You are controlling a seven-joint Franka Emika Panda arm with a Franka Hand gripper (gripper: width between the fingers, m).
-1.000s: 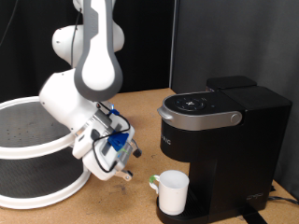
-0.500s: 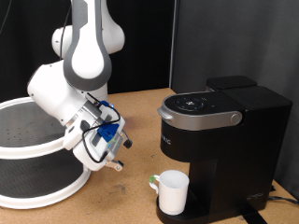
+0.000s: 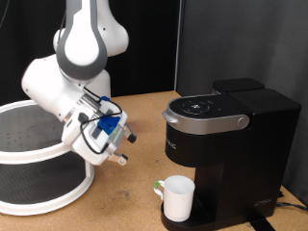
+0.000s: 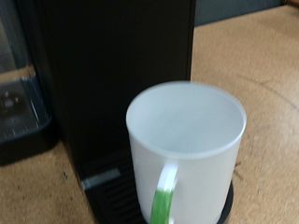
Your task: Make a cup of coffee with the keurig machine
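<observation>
The white cup [image 3: 178, 198] stands upright on the drip tray of the black keurig machine [image 3: 236, 144], under its brew head, with its green-marked handle facing the exterior view's left. The lid of the machine is down. My gripper [image 3: 124, 148] hangs to the left of the machine, above the table and well clear of the cup, fingers spread and nothing between them. The wrist view looks at the empty cup [image 4: 185, 138] against the machine's dark front [image 4: 112, 65]; no fingers show there.
A large round white two-tier rack [image 3: 29, 154] fills the exterior view's left, just behind the arm. The brown table [image 3: 130, 197] shows between rack and machine. A black curtain hangs behind.
The arm has drawn back up and to the left, away from the cup. The cup and the machine have stayed where they were.
</observation>
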